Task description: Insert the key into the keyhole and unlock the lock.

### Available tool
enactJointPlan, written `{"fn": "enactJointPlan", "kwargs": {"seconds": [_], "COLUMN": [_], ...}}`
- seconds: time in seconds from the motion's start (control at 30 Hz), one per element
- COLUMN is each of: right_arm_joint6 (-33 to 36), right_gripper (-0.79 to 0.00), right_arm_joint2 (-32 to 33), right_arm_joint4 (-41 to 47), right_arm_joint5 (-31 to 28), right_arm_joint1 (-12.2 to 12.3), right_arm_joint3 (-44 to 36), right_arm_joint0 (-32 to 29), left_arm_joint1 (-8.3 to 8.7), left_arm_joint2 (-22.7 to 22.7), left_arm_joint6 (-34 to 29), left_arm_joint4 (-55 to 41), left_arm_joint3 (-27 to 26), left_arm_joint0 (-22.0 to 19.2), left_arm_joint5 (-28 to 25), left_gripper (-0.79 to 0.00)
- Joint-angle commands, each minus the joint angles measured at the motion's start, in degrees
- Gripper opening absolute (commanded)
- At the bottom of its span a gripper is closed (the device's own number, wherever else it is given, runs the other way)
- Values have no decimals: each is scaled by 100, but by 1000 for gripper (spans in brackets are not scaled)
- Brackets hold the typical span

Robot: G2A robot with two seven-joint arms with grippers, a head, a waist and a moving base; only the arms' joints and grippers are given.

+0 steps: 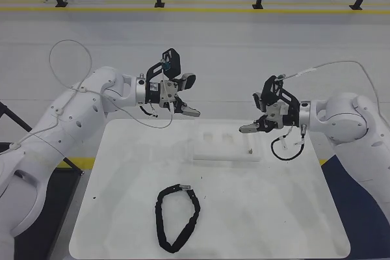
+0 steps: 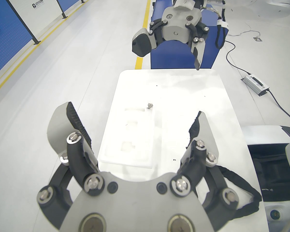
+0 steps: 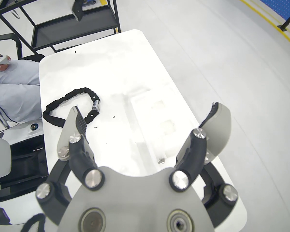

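A black chain lock [image 1: 177,216] lies looped on the white table [image 1: 117,195] near the front, its silver cylinder end [image 3: 95,103] facing the middle. A small metal key [image 1: 251,151] rests at the right end of a white foam holder [image 1: 224,148]; the key [image 2: 149,105] is at the holder's far end in the left wrist view, and the key [image 3: 161,161] lies well below my right gripper. My left gripper [image 1: 190,96] hangs open over the table's back left edge. My right gripper [image 1: 252,114] hangs open above the back right. Both are empty.
The foam holder [image 3: 157,126] has several shallow square recesses. A black wire cart [image 3: 75,25] stands beyond the table's left end and a blue cabinet [image 2: 183,54] beyond its right end. A power brick [image 2: 255,85] with cables lies on the floor.
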Motion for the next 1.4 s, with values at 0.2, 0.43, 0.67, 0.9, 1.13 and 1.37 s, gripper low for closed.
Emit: {"fn": "enactJointPlan", "kwargs": {"seconds": [0.2,0.43,0.67,0.9,1.13,1.37], "right_arm_joint6": [390,640,869,1201,1403,1427], "right_gripper": [0,0,0,0,0,0], "right_arm_joint2": [-366,-746,-1143,-1518,-1849,-2092], "right_arm_joint4": [313,628,630,863,1058,1011], "right_arm_joint5": [472,1155,1967,2762,3204,3557], "right_arm_joint1": [-158,-393,-666,-1010,-1396,-1739], "right_arm_joint3": [723,1473,2002,2589,3218,3799], "right_arm_joint0": [126,280,430,574,712,827], "left_arm_joint1": [0,0,0,0,0,0], "left_arm_joint2": [0,0,0,0,0,0], "left_arm_joint6": [0,0,0,0,0,0], "left_arm_joint4": [0,0,0,0,0,0], "left_arm_joint3": [0,0,0,0,0,0], "left_arm_joint0": [0,0,0,0,0,0], "left_arm_joint5": [0,0,0,0,0,0], "left_gripper": [0,0,0,0,0,0]}}
